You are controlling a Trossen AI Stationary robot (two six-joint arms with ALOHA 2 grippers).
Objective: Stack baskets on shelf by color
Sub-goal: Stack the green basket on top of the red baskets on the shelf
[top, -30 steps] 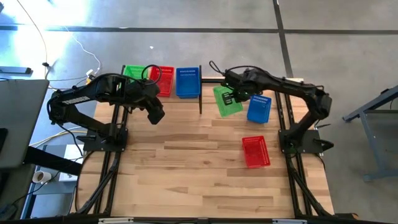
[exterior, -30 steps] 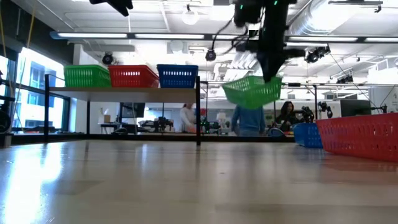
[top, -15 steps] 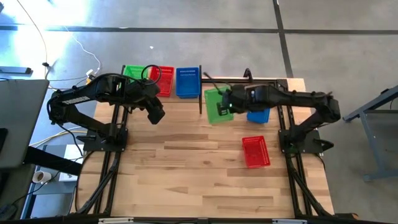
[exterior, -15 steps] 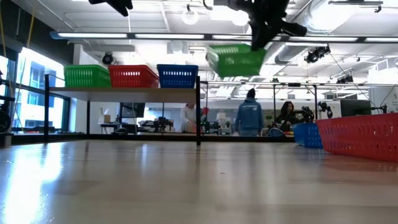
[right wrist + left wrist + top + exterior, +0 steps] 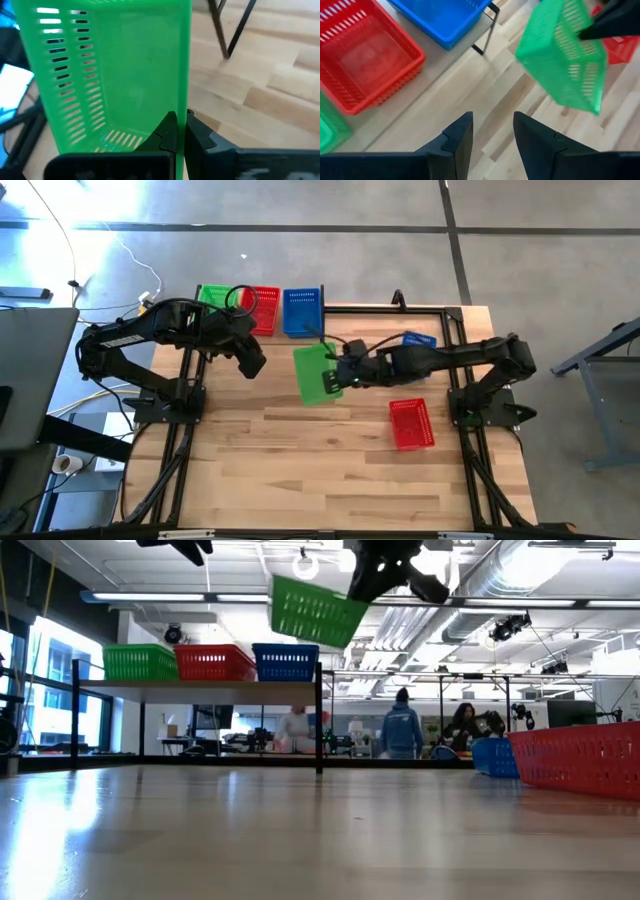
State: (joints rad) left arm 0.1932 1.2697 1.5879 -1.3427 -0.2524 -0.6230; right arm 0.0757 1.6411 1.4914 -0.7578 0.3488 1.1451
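The right gripper (image 5: 340, 373) is clamped on the rim of a green lattice-walled plastic basket (image 5: 315, 373), tilted in mid-air at 4 o'clock from the wooden shelf (image 5: 200, 686). The left gripper (image 5: 252, 366), fingers parted and holding nothing, hovers at the shelf's 6 o'clock.

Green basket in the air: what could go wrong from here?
The right tool pinches only one wall of the green basket, which hangs tilted in the low view; it may swing or slip. The blue basket and red basket on the shelf lie between it and its green match.
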